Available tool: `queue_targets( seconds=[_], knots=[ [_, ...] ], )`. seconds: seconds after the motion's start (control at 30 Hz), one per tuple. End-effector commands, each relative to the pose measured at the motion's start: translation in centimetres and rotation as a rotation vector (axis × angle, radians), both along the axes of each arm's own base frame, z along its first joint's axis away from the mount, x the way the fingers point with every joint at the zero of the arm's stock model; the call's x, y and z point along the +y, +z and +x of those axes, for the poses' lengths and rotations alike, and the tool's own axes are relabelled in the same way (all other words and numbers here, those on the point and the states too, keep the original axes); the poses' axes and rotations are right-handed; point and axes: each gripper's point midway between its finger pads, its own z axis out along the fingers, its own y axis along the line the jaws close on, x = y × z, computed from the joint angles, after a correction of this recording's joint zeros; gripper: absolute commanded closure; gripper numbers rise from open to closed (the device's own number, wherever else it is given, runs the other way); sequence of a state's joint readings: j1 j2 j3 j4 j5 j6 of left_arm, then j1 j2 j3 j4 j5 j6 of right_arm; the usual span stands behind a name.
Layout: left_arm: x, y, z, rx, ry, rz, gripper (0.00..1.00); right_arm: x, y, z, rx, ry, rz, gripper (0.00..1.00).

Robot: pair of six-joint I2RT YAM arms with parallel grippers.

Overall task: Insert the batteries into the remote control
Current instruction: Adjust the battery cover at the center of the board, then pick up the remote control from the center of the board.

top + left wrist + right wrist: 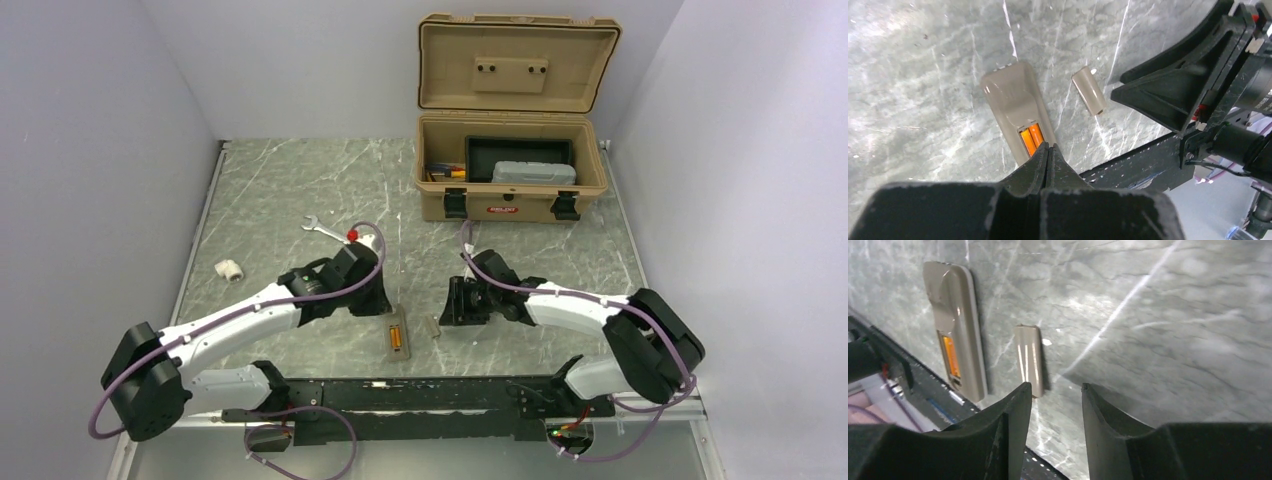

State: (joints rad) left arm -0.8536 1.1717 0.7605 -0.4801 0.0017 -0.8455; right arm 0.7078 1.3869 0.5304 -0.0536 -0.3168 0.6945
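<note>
— How do your jaws stand?
— Your left gripper (1048, 151) is pinched tight with nothing in it, its tips just above the bay end of the remote control (1015, 107). Your right gripper (1055, 390) is spread and empty, close by the battery cover (1029, 357).
— And the batteries?
— Both batteries (1029, 140) sit side by side in the bay. The remote control lies back-up near the middle of the near edge of the counter (300, 180). The battery cover lies just beside it, not touching. An open toolbox (510, 180) stands at the far edge.
</note>
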Motion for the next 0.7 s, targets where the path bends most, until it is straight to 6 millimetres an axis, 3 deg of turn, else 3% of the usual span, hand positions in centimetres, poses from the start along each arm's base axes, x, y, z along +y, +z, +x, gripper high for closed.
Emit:
queue_targets(
  seconds=[0.0, 0.13, 0.3, 0.4, 0.5, 0.67],
  knots=[
    [1.9, 1.4, 1.9, -0.061, 0.068, -0.028, 1.00, -2.0, 2.2, 2.7, -0.140, -0.089, -0.101, 0.55],
    [3.7, 2.3, 3.1, -0.079, 0.142, -0.058, 0.95, -1.9, 5.6, 4.5, -0.237, -0.150, -0.127, 0.54],
    [6.2, 3.5, 4.2, -0.111, 0.250, -0.096, 0.71, 1.8, 7.9, 3.3, -0.300, -0.091, -0.137, 0.46],
    [8.8, 3.5, 4.9, -0.115, 0.352, -0.098, 0.52, 5.3, 8.1, 1.6, -0.294, -0.042, -0.096, 0.40],
    [11.3, 3.6, 5.5, -0.130, 0.445, -0.105, 0.42, 8.0, 7.4, 0.4, -0.273, -0.001, -0.103, 0.36],
    [12.4, 3.3, 5.4, -0.123, 0.477, -0.157, 0.35, 10.2, 6.1, -0.6, -0.264, 0.030, -0.202, 0.31]
  ],
)
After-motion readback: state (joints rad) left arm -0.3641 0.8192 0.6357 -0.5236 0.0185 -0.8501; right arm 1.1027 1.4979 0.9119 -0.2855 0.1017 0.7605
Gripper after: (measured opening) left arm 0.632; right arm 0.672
